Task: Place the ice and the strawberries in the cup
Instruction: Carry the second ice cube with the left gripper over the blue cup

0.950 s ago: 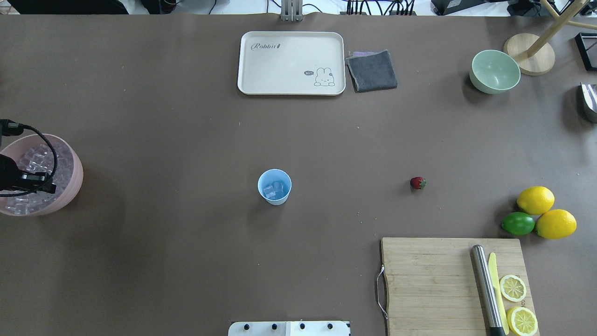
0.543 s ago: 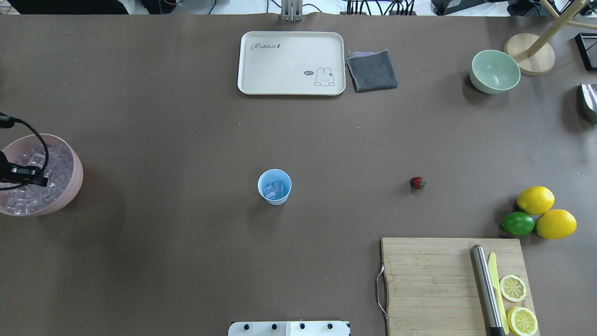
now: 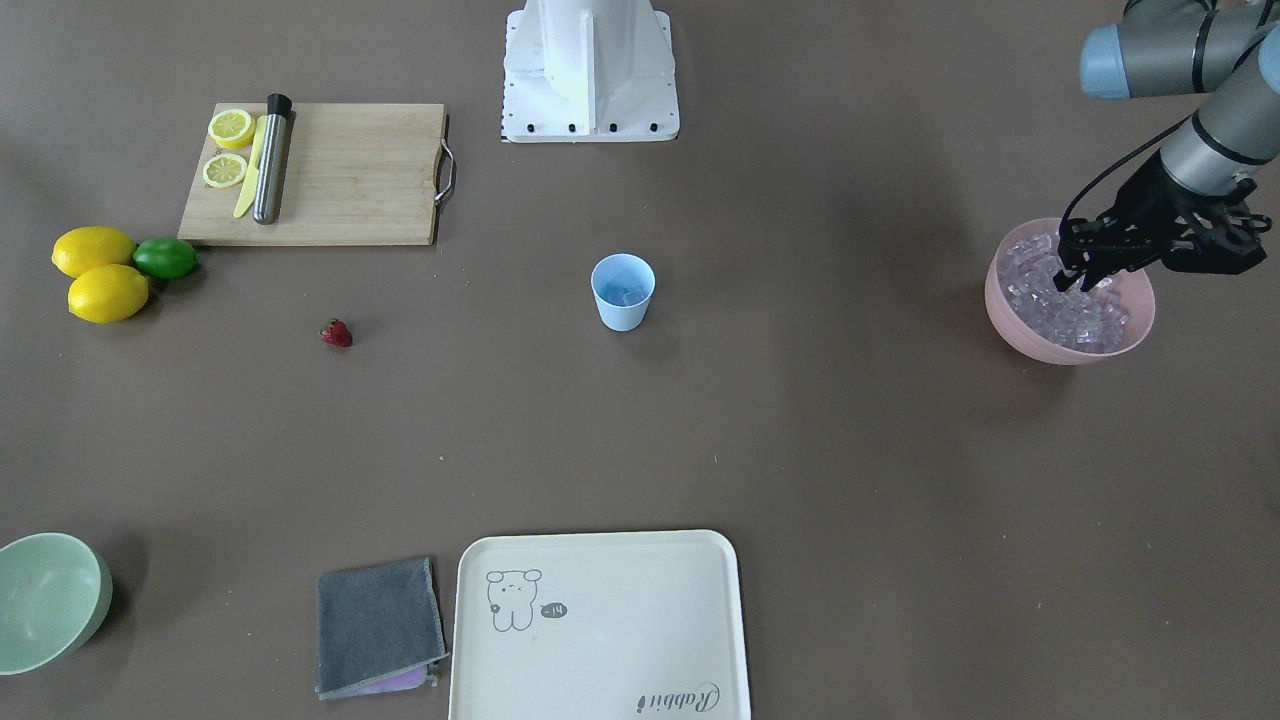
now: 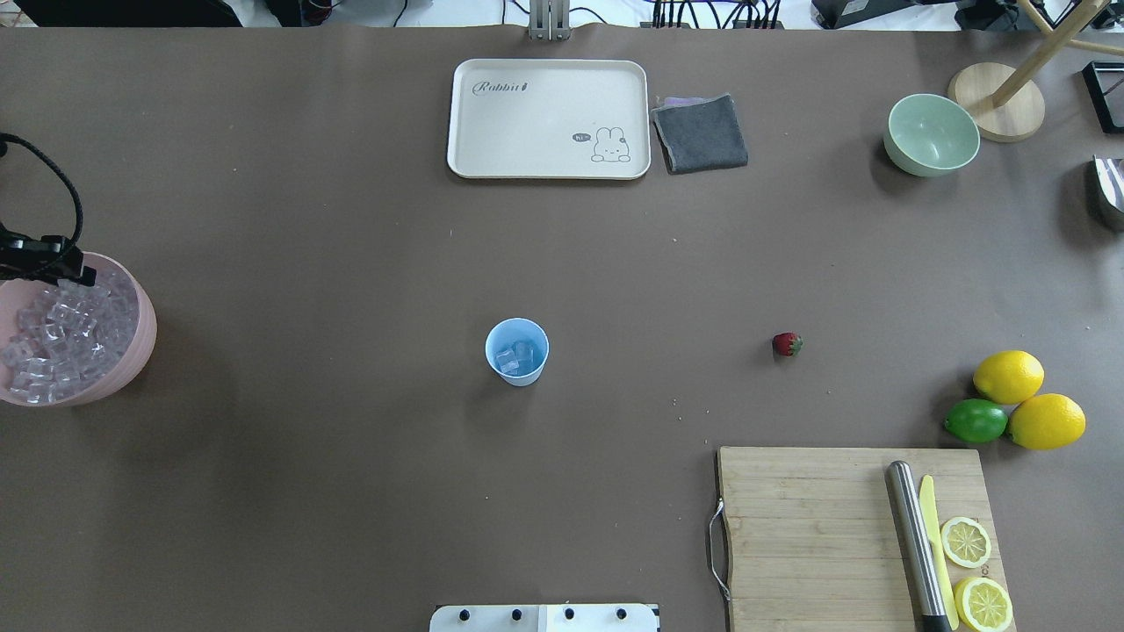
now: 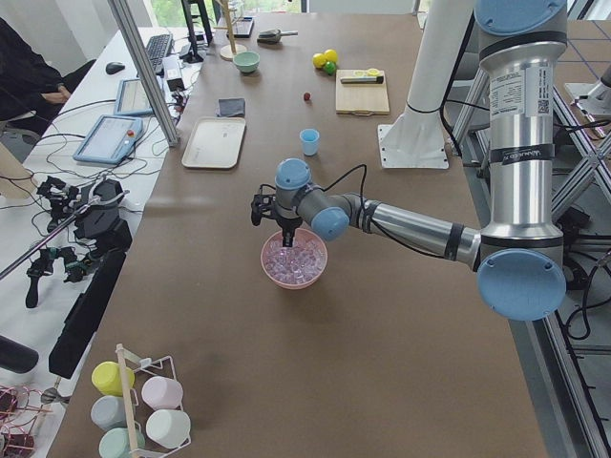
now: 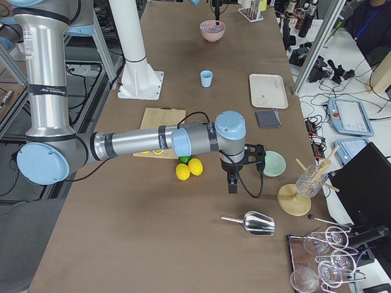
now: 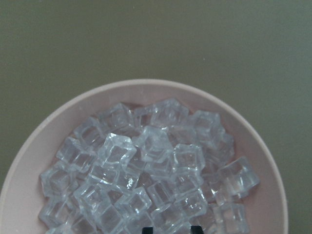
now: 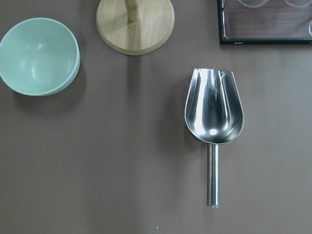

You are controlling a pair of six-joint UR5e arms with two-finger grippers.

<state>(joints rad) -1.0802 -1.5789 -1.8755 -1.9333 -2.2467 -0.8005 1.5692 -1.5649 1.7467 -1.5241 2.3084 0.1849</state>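
The light blue cup stands upright at mid-table with a few ice cubes inside. The pink bowl at the table's left end is heaped with ice. My left gripper hangs over the bowl's far side, its tips raised above the ice. In the left wrist view its fingertips stand apart with a cube between them. The strawberry lies alone to the right of the cup. My right gripper hovers over the table's right end, near the green bowl; I cannot tell whether it is open.
A cream tray and a grey cloth lie at the far edge. A pale green bowl, a wooden stand base and a metal scoop are at the right end. Two lemons, a lime and a cutting board are at the near right.
My left gripper has moved from over the bowl's middle towards its far rim, uncovering more of the ice. Cup and strawberry have not moved.
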